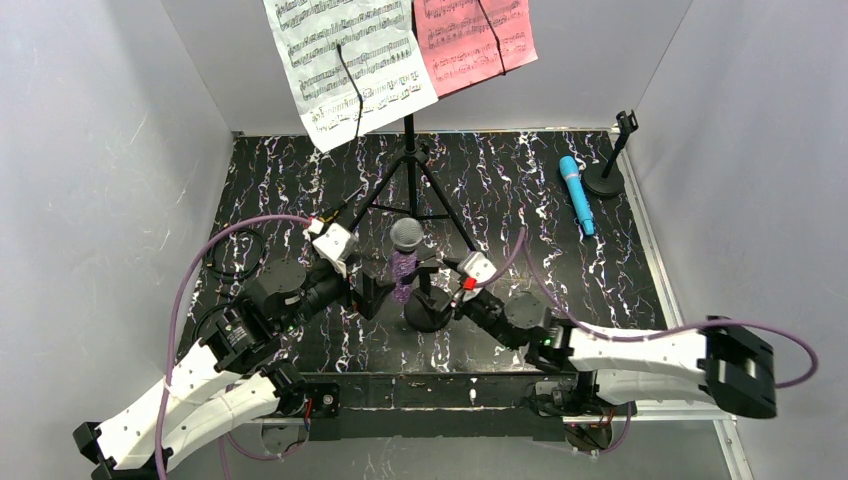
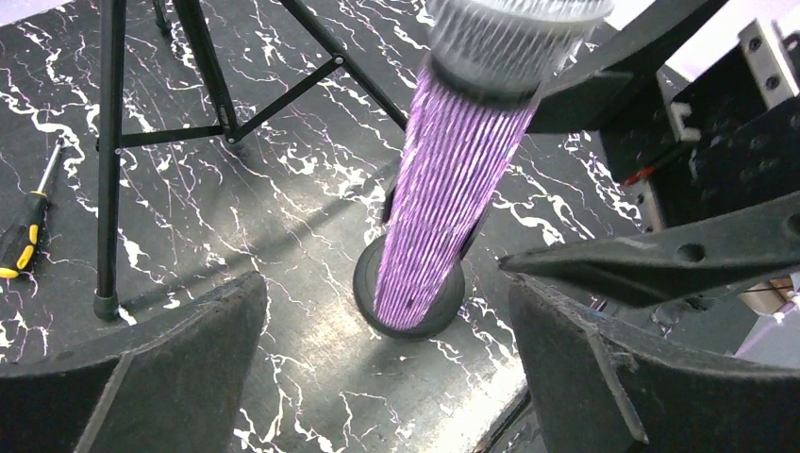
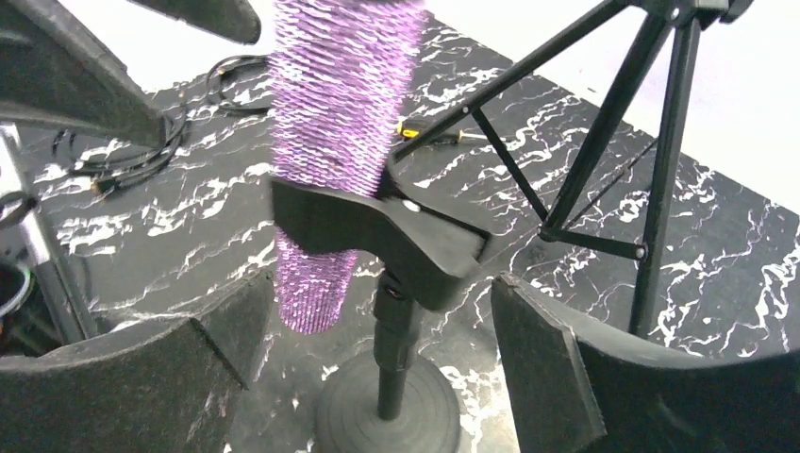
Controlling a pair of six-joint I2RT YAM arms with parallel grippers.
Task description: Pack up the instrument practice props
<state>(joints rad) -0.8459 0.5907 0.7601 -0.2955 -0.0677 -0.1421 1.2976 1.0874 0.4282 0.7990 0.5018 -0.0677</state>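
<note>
The left gripper (image 2: 382, 311) stood with its fingers (image 2: 170, 368) spread wide, and nothing was pinched between them. Just ahead of it, in line with the gap, the purple microphone (image 2: 453, 179) leaned in the clip of a small holder (image 2: 441, 316). The microphone's grey head was cut off by the top edge of that wrist view, and its body hid most of the holder's round base.

The right gripper (image 3: 382, 293) faced the same microphone from the opposite side, its fingers (image 3: 585, 377) likewise apart, with the holder's clip lying between them. Whether either pad touched the clip could not be told.

From above, both grippers were dark shapes against the dark table (image 1: 290, 180), so their fingertips were hard to make out there.

Well beyond the right gripper, toward the back corner, the blue microphone (image 1: 577, 193) lay flat just beside a second holder (image 1: 603, 178). Behind both grippers rose the tripod (image 1: 410, 180). Its top was hidden behind the white sheet (image 1: 350, 60) and the pink sheet (image 1: 475, 40), and both sheets were cut by the upper edge.

Off the left gripper's outer side lay a coiled cable (image 1: 235, 250). A screwdriver (image 2: 24, 236) was cut off at the edge of the left wrist view.
</note>
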